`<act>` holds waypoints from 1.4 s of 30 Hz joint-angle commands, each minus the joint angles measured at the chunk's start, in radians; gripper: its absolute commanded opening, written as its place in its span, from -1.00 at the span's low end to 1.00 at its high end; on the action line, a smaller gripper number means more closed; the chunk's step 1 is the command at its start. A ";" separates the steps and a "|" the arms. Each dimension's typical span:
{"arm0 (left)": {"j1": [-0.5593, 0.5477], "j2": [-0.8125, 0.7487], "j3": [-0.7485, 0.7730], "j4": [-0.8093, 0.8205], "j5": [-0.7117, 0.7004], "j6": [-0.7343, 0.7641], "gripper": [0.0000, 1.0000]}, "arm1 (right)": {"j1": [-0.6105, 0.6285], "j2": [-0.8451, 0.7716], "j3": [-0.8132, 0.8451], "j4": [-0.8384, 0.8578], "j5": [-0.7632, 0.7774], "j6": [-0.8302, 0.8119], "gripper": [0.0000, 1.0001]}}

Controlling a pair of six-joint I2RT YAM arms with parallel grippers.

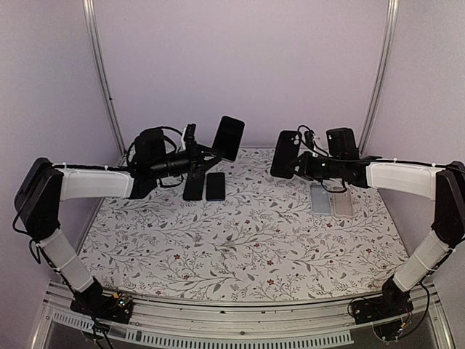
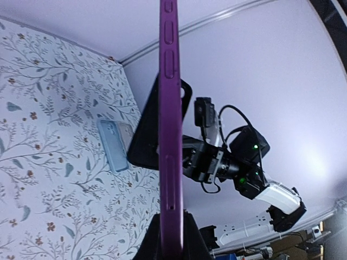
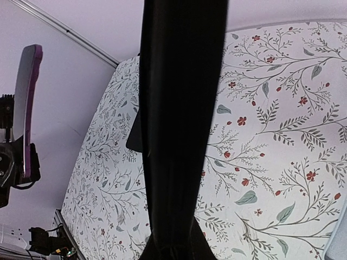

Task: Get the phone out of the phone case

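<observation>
Left claw (image 2: 171,244) clenched on the lower end of the phone (image 2: 169,124), a thin, glossy, purple-edged slab with raised side buttons, held above the floral-printed counter (image 1: 247,240). Right claw (image 3: 173,246) grasping the case (image 3: 181,108), a matte black shell, apart from the phone. A blue slab (image 1: 215,186) lies flat beneath.

2 left phones (image 1: 215,186) and 2 right phones (image 1: 320,198) on table (image 1: 240,247)

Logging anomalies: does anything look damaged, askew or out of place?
Nothing stands out. The left gripper holds a purple phone and the right gripper a black case, apart in the air; other handsets lie flat on the table.
</observation>
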 commanded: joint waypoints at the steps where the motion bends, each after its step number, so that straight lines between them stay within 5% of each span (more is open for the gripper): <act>1: 0.096 -0.073 -0.048 -0.122 -0.030 0.112 -1.00 | -0.006 -0.044 0.030 -0.020 0.010 -0.049 -1.00; 19: 0.428 0.042 -0.001 -0.443 0.047 0.338 -1.00 | -0.008 -0.027 0.027 -0.074 -0.028 -0.075 -1.00; 42: 0.509 0.313 0.078 -0.466 0.124 0.361 -0.97 | -0.008 -0.053 0.016 -0.138 -0.026 -0.091 -1.00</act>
